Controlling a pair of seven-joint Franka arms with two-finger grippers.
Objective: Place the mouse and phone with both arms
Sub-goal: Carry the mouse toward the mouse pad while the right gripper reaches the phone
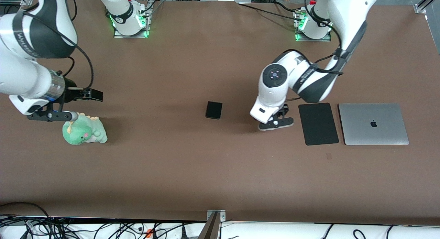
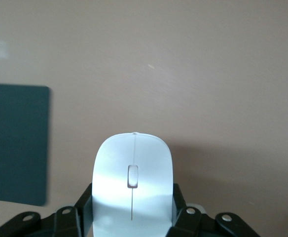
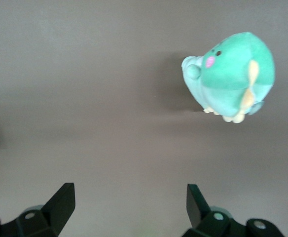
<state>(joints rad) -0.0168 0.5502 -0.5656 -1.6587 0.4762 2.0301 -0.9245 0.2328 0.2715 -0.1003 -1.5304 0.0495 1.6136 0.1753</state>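
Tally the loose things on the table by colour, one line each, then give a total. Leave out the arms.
Black: 2, the phone and the mouse pad
White: 1, the mouse, between the left gripper fingers
Silver: 1, the laptop
Green: 1, the plush dinosaur
Total: 5

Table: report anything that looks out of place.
A green plush dinosaur sits at the right arm's end, under the open right gripper, unrelated to the desk items. The phone, mouse pad and laptop lie flat and orderly.

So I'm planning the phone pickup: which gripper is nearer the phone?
Left. The left gripper, shut on the mouse, sits beside the phone; the right gripper hangs open near the green plush.
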